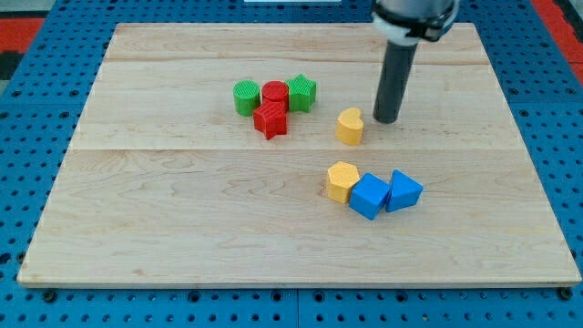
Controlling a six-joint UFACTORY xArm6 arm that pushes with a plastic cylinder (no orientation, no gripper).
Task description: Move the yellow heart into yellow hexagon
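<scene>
The yellow heart (349, 126) lies near the middle of the wooden board. The yellow hexagon (342, 180) lies below it, towards the view's bottom, with a gap of bare board between them. My tip (386, 118) rests on the board just to the right of the heart and slightly above it, close to it but apart from it.
A blue cube (369, 196) touches the hexagon's right side, and a blue triangular block (403, 191) touches the cube. To the upper left sits a cluster: a green block (246, 97), a red cylinder (275, 93), a green block (301, 92) and a red star (271, 120).
</scene>
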